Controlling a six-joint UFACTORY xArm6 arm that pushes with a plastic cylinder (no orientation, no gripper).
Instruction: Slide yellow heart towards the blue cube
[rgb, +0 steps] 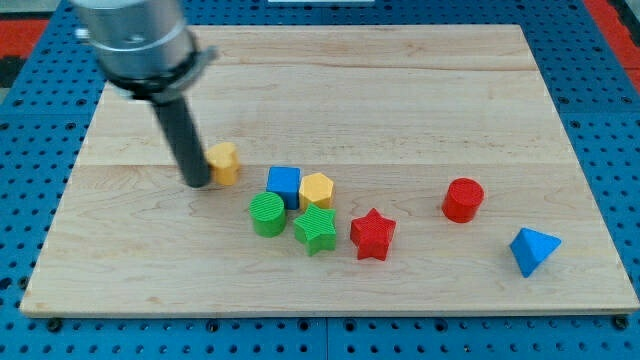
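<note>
The yellow heart (224, 161) lies on the wooden board left of centre. My tip (198, 184) rests on the board just at the heart's left side, touching or nearly touching it. The blue cube (284, 184) sits to the heart's right and slightly lower, a short gap away. The dark rod rises from the tip toward the view's top left.
A yellow hexagon block (317, 190) touches the blue cube's right side. A green cylinder (267, 214) and a green star (316, 230) lie just below them. A red star (373, 234), a red cylinder (463, 199) and a blue triangle block (532, 250) lie further right.
</note>
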